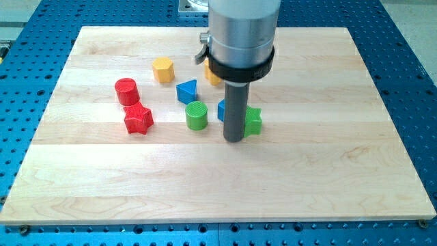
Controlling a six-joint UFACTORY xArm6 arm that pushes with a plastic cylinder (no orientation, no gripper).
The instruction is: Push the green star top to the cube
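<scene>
Eight blocks show on the board [82,191], left to right: two red — a cylinder [126,91] and a star [138,119] below it; a yellow hexagon [163,70]; a blue triangle [186,91]; a green cylinder [196,115]; a yellow block [212,74], mostly hidden; a blue cube [222,109], only its left edge visible behind the rod; and the green star [253,121], near the board's middle. No writing can be read. No claw here — my tip [233,139] touches the green star's left side.
</scene>
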